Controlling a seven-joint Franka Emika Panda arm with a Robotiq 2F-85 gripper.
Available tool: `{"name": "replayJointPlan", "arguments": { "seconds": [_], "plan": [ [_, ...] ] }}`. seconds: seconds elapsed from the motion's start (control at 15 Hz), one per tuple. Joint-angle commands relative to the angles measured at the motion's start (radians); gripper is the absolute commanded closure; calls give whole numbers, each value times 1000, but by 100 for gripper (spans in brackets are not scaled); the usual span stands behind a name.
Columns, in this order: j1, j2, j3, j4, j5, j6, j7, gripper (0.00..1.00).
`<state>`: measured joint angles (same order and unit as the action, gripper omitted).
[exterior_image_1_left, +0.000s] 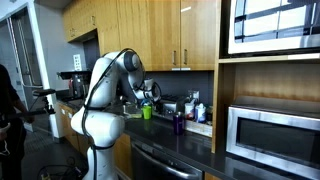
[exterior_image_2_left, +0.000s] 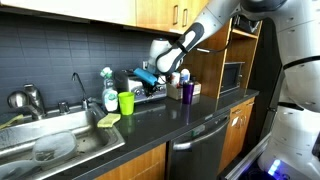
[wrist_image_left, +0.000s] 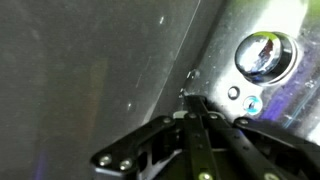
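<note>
Your gripper (wrist_image_left: 195, 108), jaws pressed fully together, nothing visible between them, tips close to a grey surface (wrist_image_left: 100, 60), shiny round knob (wrist_image_left: 262, 55) just beside.

**Item counts.** Standing on the table (exterior_image_2_left: 160, 125): one green cup (exterior_image_2_left: 126, 102), one purple container (exterior_image_2_left: 187, 92) and one spray bottle (exterior_image_2_left: 106, 86). One yellow sponge (exterior_image_2_left: 108, 120) is lying beside one sink (exterior_image_2_left: 60, 135), which is carrying two faucets (exterior_image_2_left: 78, 85). One dishwasher (exterior_image_2_left: 200, 145) and one microwave (exterior_image_1_left: 272, 138) are showing as built-in appliances. One robot arm (exterior_image_1_left: 100, 90) is bearing one end effector (wrist_image_left: 192, 108). One person (exterior_image_1_left: 8, 105) is standing at the far left in an exterior view.
</note>
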<state>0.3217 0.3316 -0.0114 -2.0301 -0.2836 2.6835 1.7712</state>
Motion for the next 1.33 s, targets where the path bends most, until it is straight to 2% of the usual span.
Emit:
{"name": "replayJointPlan", "arguments": {
  "seconds": [0.0,0.47,0.53,0.73,1.27],
  "plan": [
    [-4,88,7,36,32,5,-1,100],
    [-7,53,13,28,52,1,-12,100],
    [10,45,-3,28,27,-25,21,100],
    [6,56,-3,27,24,-45,26,100],
    [-10,110,11,40,56,-10,-6,100]
  ]
}}
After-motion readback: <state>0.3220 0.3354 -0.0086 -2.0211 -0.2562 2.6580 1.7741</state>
